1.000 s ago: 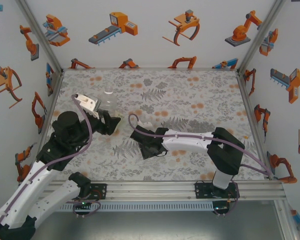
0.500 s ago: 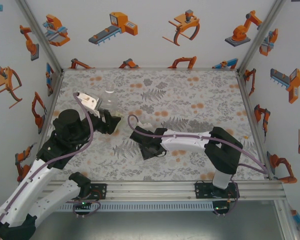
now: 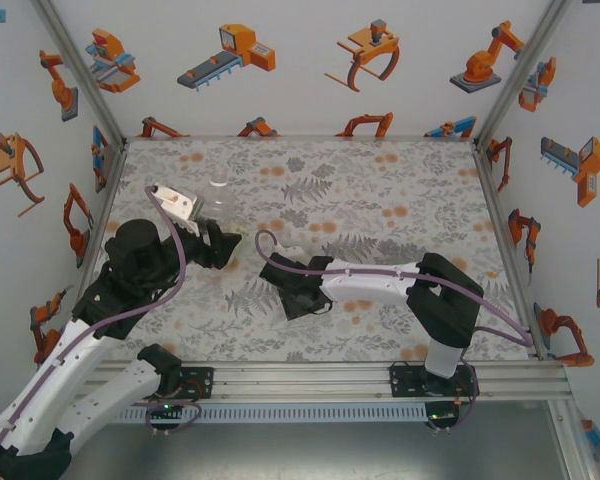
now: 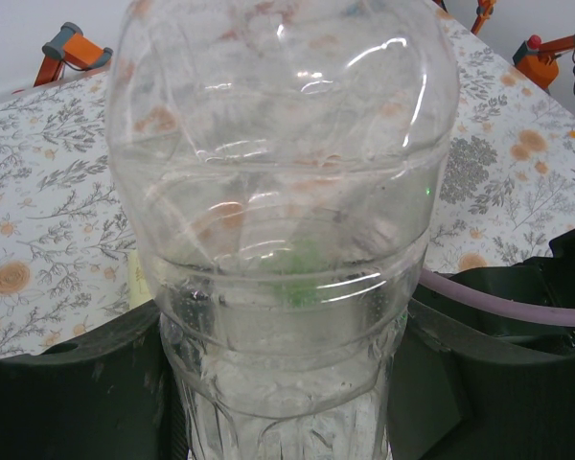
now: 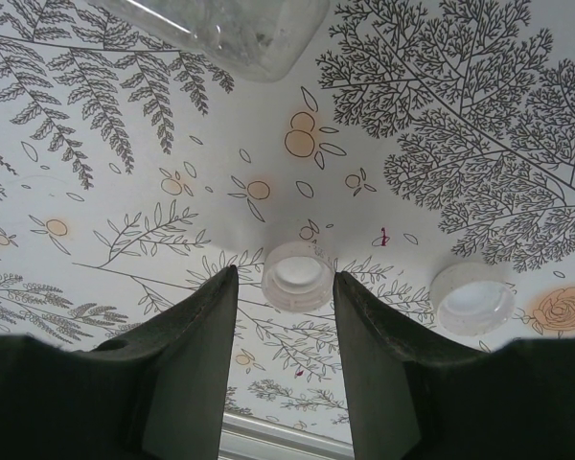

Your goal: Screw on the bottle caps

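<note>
left arm (image 3: 55,385): white links, black joint housings | right arm (image 3: 375,283): white forearm, black elbow block and wrist | cable (image 4: 498,305): mauve, one along each arm | base plates (image 3: 430,381): black, screwed to a silver rail | fingers (image 5: 187,374): matte dark, wedge-shaped | wrist camera (image 3: 175,205): white box

Two robot arms reach across the fern-patterned desk (image 3: 380,180), the left gripper (image 3: 220,243) at a clear bottle (image 3: 219,195), the right gripper (image 3: 280,275) low near centre.

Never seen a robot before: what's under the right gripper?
Under the right gripper, a white cap lies on the table between its fingers; a second cap lies nearby. The fingers cover the table beneath them.
</note>
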`<move>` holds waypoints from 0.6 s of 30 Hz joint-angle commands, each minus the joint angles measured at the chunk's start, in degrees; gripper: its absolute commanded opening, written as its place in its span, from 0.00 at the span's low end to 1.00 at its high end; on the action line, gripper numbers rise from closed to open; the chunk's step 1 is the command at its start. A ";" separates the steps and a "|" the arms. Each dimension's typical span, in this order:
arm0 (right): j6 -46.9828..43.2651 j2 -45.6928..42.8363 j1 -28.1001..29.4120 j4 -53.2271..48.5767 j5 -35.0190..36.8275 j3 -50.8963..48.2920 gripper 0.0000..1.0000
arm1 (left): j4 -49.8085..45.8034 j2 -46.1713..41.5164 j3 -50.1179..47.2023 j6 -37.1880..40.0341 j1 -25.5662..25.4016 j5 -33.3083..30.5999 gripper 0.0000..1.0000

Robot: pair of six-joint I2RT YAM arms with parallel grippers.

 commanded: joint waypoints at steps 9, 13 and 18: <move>0.03 1.72 -0.74 -0.99 -0.26 0.28 0.44 | 0.13 -0.09 1.83 0.26 0.24 -0.13 0.17; 0.28 1.62 -1.11 -0.15 -1.03 -0.49 0.38 | 0.14 -0.08 1.82 0.12 0.25 -0.07 0.17; 0.72 1.07 -1.82 1.20 -2.04 -1.98 0.30 | 0.03 -0.08 1.54 -0.04 0.24 -0.44 0.17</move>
